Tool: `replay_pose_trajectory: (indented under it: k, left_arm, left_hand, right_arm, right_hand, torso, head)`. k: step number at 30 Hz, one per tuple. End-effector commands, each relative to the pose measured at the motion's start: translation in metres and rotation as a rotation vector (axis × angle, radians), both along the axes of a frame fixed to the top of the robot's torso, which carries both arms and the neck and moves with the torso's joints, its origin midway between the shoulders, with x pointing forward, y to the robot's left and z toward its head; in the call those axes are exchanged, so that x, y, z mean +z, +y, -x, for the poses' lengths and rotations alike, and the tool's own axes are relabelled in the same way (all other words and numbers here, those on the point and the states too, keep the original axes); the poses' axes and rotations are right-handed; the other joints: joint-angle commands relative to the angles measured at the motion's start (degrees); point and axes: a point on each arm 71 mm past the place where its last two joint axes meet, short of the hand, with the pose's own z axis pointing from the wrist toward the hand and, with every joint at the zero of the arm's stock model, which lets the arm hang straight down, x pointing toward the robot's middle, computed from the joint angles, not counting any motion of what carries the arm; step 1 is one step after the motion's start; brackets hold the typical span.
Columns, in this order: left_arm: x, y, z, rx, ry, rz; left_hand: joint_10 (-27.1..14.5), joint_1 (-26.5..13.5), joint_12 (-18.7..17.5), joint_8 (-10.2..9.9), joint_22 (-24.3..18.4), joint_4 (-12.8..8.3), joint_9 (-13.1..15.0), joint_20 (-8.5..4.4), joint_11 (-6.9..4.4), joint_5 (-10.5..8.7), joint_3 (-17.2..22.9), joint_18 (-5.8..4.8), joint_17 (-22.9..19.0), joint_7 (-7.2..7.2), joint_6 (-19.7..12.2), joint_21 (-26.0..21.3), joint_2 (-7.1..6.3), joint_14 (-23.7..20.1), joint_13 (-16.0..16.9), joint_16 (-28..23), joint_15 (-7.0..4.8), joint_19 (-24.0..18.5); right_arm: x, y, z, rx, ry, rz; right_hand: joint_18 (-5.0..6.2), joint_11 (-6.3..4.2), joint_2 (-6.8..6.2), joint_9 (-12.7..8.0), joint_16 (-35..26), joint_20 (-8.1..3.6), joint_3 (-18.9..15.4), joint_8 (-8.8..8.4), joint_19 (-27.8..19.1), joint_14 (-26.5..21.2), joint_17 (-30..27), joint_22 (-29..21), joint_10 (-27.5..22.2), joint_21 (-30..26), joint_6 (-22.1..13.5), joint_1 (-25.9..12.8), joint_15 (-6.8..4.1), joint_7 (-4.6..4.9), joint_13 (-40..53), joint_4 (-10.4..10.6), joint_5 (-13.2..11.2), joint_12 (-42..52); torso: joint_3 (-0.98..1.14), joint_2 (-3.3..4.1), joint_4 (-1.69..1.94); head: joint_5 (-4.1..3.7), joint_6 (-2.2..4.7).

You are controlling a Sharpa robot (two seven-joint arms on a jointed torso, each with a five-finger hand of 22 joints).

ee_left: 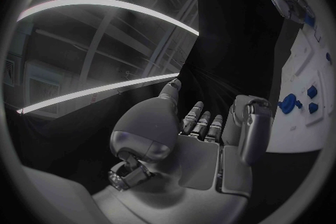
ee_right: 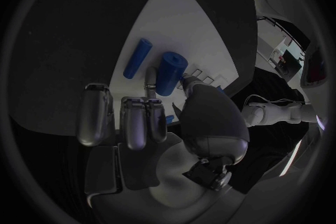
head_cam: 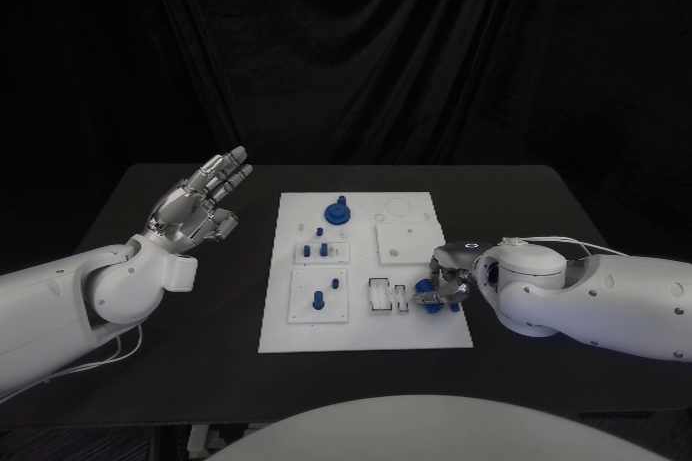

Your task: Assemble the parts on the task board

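One short blue plastic cylinder point(ee_right: 170, 71) pinched by the silver right hand point(head_cam: 441, 289) at the white task board's point(head_cam: 361, 331) four o'clock, pick-up apparently under way, seating in a socket judged next; silver left hand point(head_cam: 199, 206) raised, fingers spread, holding nothing.

- The left hand point(head_cam: 202, 203) is raised left of the board point(head_cam: 289, 331), fingers straight, holding nothing.
- The right hand point(head_cam: 444, 284) rests low at the board's right edge, fingers pinching a blue part point(ee_right: 168, 73).

The head view looks down from above the near edge of the black table point(head_cam: 577, 196), taking in the whole task board point(head_cam: 365, 271). The left wrist view looks past the raised left hand point(ee_left: 189, 140), catching the board's edge point(ee_left: 308, 106). The right wrist view sits close behind the right hand point(ee_right: 150, 123), right over the board point(ee_right: 182, 22).
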Motion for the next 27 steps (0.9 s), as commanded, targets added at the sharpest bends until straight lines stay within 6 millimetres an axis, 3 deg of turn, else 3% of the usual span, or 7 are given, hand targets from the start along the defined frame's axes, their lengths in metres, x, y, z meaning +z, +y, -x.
replay_pose_trajectory:
  k: [1, 6, 12, 15, 23, 27]
  left_arm:
    - [-0.001, 0.000, 0.001, -0.007, 0.002, 0.002]
    - [-0.001, 0.000, 0.001, -0.009, 0.006, 0.001]
    - [-0.002, 0.000, 0.001, -0.014, 0.009, 0.002]
    - [-0.002, 0.000, 0.002, -0.017, 0.010, 0.003]
    - [-0.003, 0.000, 0.002, -0.017, 0.011, 0.005]
    - [-0.003, 0.000, 0.002, -0.018, 0.011, 0.006]
  left_hand:
    - [0.1, 0.5, 0.3, 0.3, 15.1, -0.1, 0.1, 0.29, 0.52, 0.26, 0.0, -0.80, -0.1, 0.40, 0.0, 0.3, -0.02, 0.0, 0.1, -0.2, 0.33, 6.0]
    - [0.0, 0.5, 0.3, 0.2, 15.1, -0.2, 0.0, 0.38, 0.54, 0.28, 0.1, -0.80, -0.1, 0.41, 0.0, 0.3, -0.01, 0.0, 0.1, -0.2, 0.42, 6.0]
    - [0.1, 0.4, 0.4, 0.2, 15.1, -0.1, 0.0, 0.61, 0.65, 0.34, 0.3, -0.80, -0.1, 0.45, -0.1, 0.3, 0.03, 0.0, 0.1, -0.2, 0.66, 6.0]
    - [0.1, 0.4, 0.4, 0.2, 15.1, -0.1, 0.0, 0.78, 0.74, 0.34, 0.4, -0.80, -0.1, 0.49, -0.1, 0.3, 0.03, 0.0, 0.1, -0.2, 0.79, 6.0]
    - [0.1, 0.4, 0.5, 0.2, 15.1, -0.1, 0.0, 1.19, 0.79, 0.37, 0.7, -0.80, -0.1, 0.51, -0.1, 0.3, 0.06, 0.0, 0.1, -0.2, 1.11, 6.0]
    - [0.1, 0.3, 0.5, 0.3, 15.1, 0.0, 0.0, 1.48, 0.80, 0.38, 0.9, -0.80, -0.1, 0.50, -0.1, 0.3, 0.03, 0.0, 0.1, -0.2, 1.31, 6.0]
  right_arm:
    - [-0.005, -0.002, 0.003, 0.018, 0.048, 0.079]
    - [-0.006, -0.002, 0.002, 0.022, 0.048, 0.081]
    - [-0.003, -0.001, 0.000, 0.007, 0.009, 0.020]
    - [0.000, -0.001, 0.000, -0.008, -0.029, -0.043]
    - [0.011, 0.003, 0.005, -0.075, -0.047, -0.223]
    - [0.017, 0.010, 0.008, -0.076, -0.053, -0.265]
  right_hand:
    - [-0.06, 0.51, 0.27, 0.0, -0.3, 0.35, 0.8, -0.94, 0.4, 5.2, 12.2, 10.5, 6.1, -0.4, 0.3, 2.3, 0.47, 0.43, 15.1, -0.1, 3.8, 0.2]
    - [-0.02, 0.39, 0.43, 0.5, -0.4, 0.31, 2.0, -1.73, 0.4, 5.2, 12.2, 10.4, 6.1, -0.5, 0.9, 5.1, 0.38, 0.28, 15.1, -1.1, 8.4, 0.2]
    - [-0.17, -0.16, 0.47, 2.3, 0.0, -0.09, 4.8, -1.61, 0.6, 5.4, 12.8, 10.7, 6.1, 0.3, 1.6, 8.7, -0.08, -0.33, 15.1, -3.6, 17.5, 0.2]
    - [-0.39, -0.34, 0.24, 3.4, 0.1, -0.23, 5.6, -1.19, 1.0, 5.4, 13.0, 11.0, 6.1, 1.3, 1.8, 8.9, -0.22, -0.52, 15.1, -4.2, 19.9, 0.2]
    - [-0.67, -0.68, 0.35, 5.1, -0.2, -0.50, 6.4, -0.25, 1.5, 5.3, 12.3, 11.3, 6.1, 2.8, 2.2, 8.2, -0.52, -0.88, 15.1, -4.1, 21.1, 0.2]
    - [-0.68, -0.73, 0.39, 6.2, -0.3, -0.62, 6.6, -0.04, 1.6, 5.3, 12.2, 11.3, 6.1, 2.9, 1.8, 7.3, -0.59, -0.90, 15.1, -3.6, 19.6, 0.2]
  torso:
    - [-0.03, -0.02, 0.00]
    - [-0.03, 0.00, -0.01]
    - [0.02, -0.03, 0.06]
    - [0.03, -0.01, 0.01]
    - [-0.03, 0.00, -0.06]
    - [0.01, 0.01, -0.01]
  head:
    - [0.05, -0.01]
    - [0.01, -0.01]
    - [0.07, -0.01]
    - [0.20, -0.01]
    - [0.52, -0.01]
    - [0.34, -0.01]
